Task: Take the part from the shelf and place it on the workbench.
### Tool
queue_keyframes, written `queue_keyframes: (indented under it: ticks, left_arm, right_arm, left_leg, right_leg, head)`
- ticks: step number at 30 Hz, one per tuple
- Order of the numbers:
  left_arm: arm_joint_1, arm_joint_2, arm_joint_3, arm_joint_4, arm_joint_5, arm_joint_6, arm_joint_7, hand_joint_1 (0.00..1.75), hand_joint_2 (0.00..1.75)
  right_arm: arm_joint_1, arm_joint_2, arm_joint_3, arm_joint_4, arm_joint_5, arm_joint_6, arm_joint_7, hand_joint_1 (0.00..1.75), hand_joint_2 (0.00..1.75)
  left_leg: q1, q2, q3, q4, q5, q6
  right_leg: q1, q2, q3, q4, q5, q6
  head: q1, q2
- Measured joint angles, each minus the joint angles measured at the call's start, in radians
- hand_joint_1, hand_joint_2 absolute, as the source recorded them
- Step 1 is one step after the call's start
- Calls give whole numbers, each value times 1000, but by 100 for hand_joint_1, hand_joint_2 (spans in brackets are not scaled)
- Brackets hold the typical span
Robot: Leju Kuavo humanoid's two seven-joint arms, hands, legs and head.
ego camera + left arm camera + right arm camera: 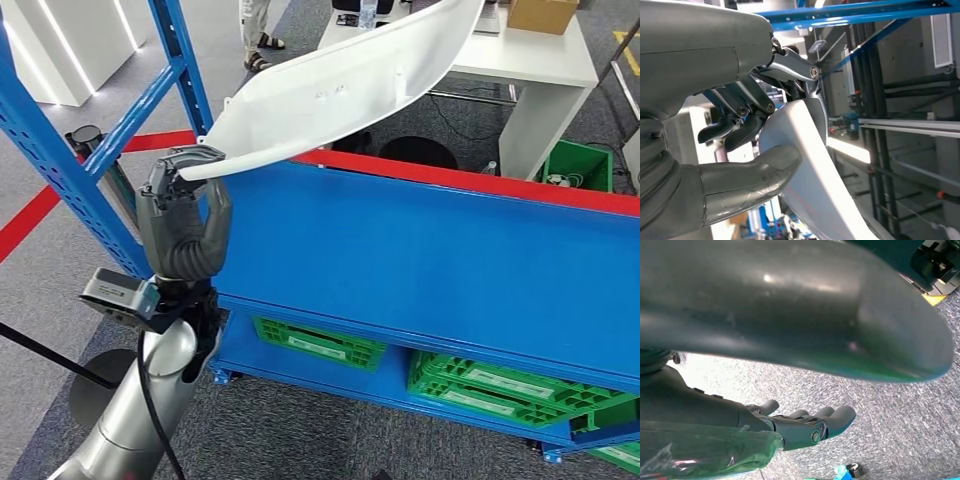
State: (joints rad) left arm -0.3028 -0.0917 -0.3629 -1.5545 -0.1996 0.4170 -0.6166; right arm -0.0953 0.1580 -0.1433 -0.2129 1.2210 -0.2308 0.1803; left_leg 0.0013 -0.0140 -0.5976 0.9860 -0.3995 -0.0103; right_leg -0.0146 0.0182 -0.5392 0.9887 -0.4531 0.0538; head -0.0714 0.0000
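Premises present as an industrial workshop or robotics test area. Evidence: a heavy blue steel storage rack with a red top rail (423, 250), green plastic slatted pallets (483, 385) stored beneath it, and grey speckled carpet floor (45, 290) with red barrier belts strung above it. A white work table (528, 70) carrying a brown cardboard box (540, 14) stands behind the rack.

the left hand (183, 215) holds the near end of the long part (347, 85), which reaches up and away to the right above the shelf (423, 260) that runs across in front. pallets (483, 385) lie on a lower shelf under it, and behind it stands a table (528, 60) with a box (540, 14) on it, a crate (577, 165) on the floor at its right. the right hand (806, 425) hangs over the carpet.
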Motion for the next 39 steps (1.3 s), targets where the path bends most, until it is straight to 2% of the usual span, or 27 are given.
queue_keyframes:
  ticks: [14,23,28,39]
  left_arm:
    - [114,-3,-71,-137,82,30,-62,175,175]
    - [206,17,-131,-230,60,140,-80,175,175]
    - [241,32,-178,-279,86,160,-80,175,175]
    - [273,56,-263,-348,105,172,-80,175,175]
  right_arm:
    - [14,3,-2,0,-13,-16,1,0,0]
    - [29,3,-21,0,-25,-38,-9,0,0]
    - [34,3,-28,1,-26,-45,-9,0,0]
    - [44,3,-40,2,-26,-57,-8,0,0]
  left_leg:
    - [0,0,0,0,0,0]
    - [0,0,0,0,-1,0]
    - [0,0,0,0,-1,0]
    - [0,0,0,0,-1,1]
  right_leg:
    - [0,0,0,0,0,0]
    - [0,0,0,0,-1,0]
    - [0,0,0,0,-1,0]
    - [0,0,0,0,-1,0]
  head:
    - [0,0]
    - [0,0]
    - [0,0]
    - [0,0]
